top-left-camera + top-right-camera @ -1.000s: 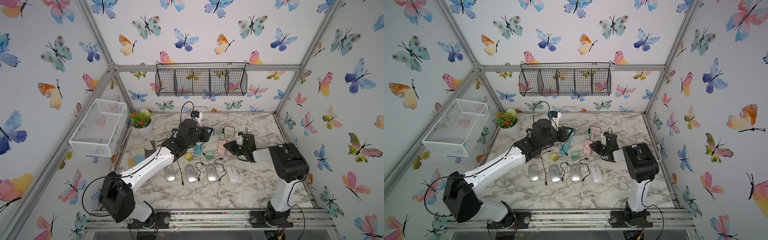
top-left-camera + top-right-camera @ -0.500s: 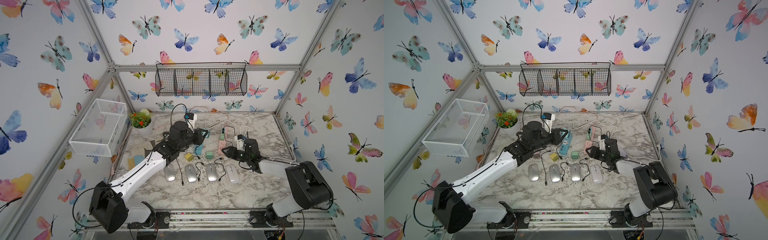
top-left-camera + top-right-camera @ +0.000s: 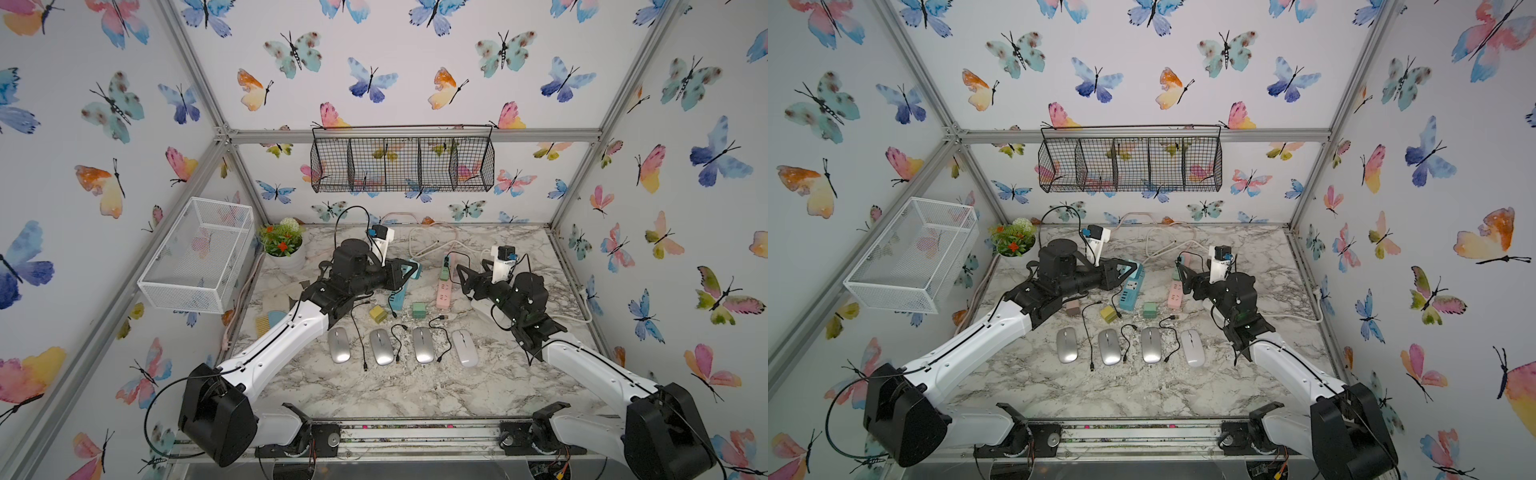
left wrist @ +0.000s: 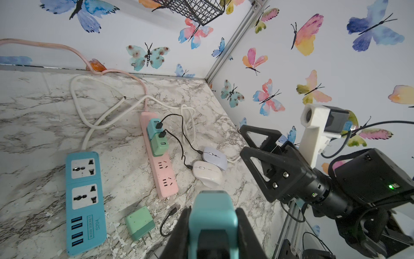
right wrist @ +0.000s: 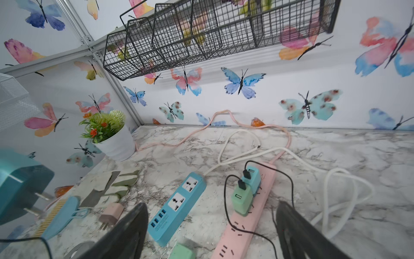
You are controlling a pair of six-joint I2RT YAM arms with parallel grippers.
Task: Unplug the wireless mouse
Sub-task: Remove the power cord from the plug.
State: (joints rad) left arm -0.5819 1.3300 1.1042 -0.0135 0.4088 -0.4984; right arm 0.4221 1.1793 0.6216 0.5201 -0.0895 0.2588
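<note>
The left arm [image 3: 286,336] and the right arm [image 3: 586,363] had white shells on the long links and black blocky joint housings — thin black cables looped beside each. The fingers [image 4: 244,157] were black hollow triangles with silver screws [image 4: 285,173]. A white camera mount [image 4: 313,125] carried a blue plug [image 4: 347,125]; a green light [image 4: 391,186] glowed nearby.

Bright, even, diffuse light casts soft shadows; wide-angle views bow at edges, and nearby fingers [image 5: 125,235] look blurred.
</note>
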